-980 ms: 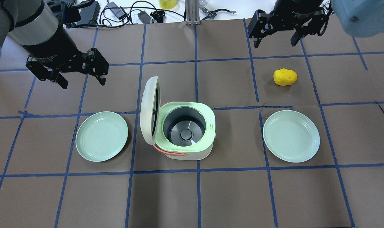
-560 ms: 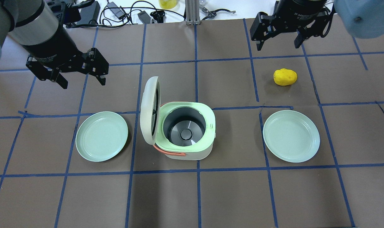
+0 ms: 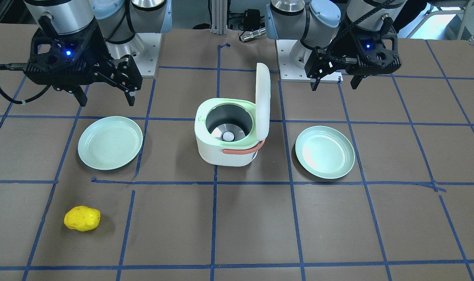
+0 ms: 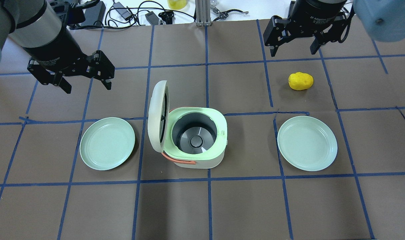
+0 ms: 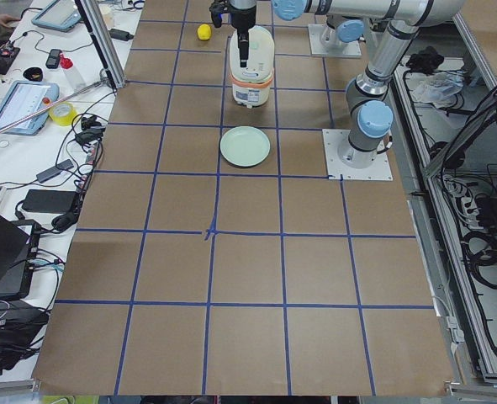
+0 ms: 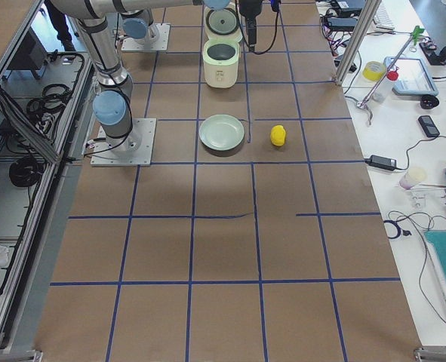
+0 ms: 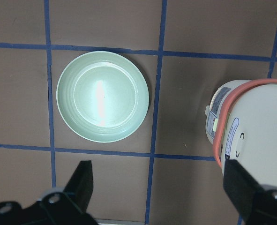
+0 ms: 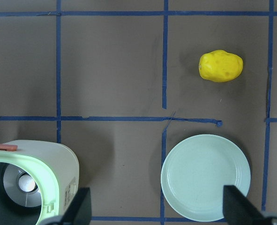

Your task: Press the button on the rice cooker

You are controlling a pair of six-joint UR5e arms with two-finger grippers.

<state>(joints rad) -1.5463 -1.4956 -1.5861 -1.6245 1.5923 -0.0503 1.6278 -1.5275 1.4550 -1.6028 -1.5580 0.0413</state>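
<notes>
Rice cooker [image 4: 194,136] sits mid-worktop between left plate [image 4: 107,143] and right plate [image 4: 307,143], with its lid [image 4: 155,116] up on the left. Left gripper [image 4: 88,87] and right gripper [image 4: 293,52] hover far back, jaws wide and empty. The button isn't clearly visible, probably on the cooker's right face. Suggest the right arm: narrow the jaws, approach square, press briefly, and don't shove the cooker.

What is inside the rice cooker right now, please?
With the lid raised, the rice cooker shows only a bare grey metal pot with a round hub on its floor. Whatever lies beneath that floor is covered.
</notes>
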